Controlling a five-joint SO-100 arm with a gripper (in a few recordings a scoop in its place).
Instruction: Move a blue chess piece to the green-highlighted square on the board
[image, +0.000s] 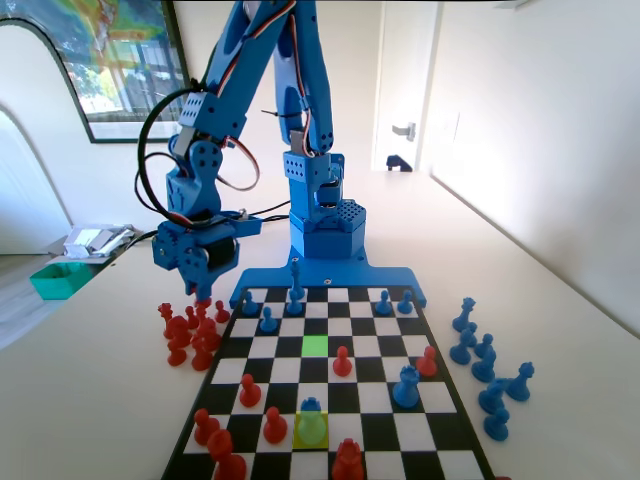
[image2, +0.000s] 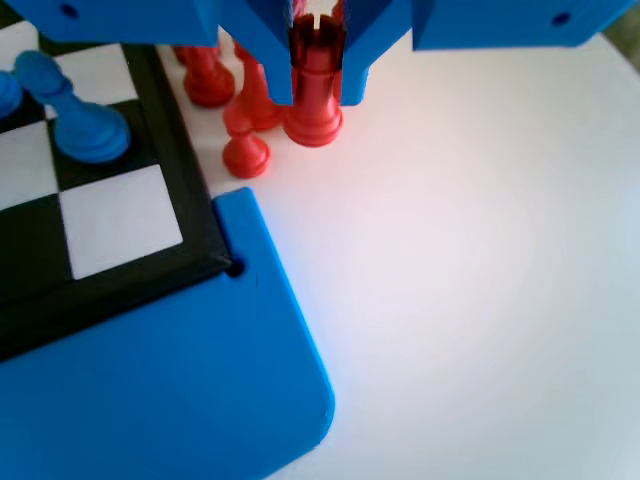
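Note:
My gripper (image2: 317, 98) hangs off the board over the table, its jaws pressed against both sides of a red rook (image2: 315, 115) among other red pieces. In the fixed view the gripper (image: 203, 296) is low over the red cluster left of the board (image: 352, 326). The green-highlighted square (image: 315, 346) lies bare in the board's middle. A small blue chess piece (image: 311, 418) stands on the lime-tinted square near the front edge, far from the gripper.
Captured red pieces (image: 190, 335) crowd the table left of the board, and blue pieces (image: 485, 365) stand on the right. A blue pawn (image2: 85, 125) sits near the board corner (image2: 205, 255). Red and blue pieces dot the board, including a bulky blue one (image: 406, 386).

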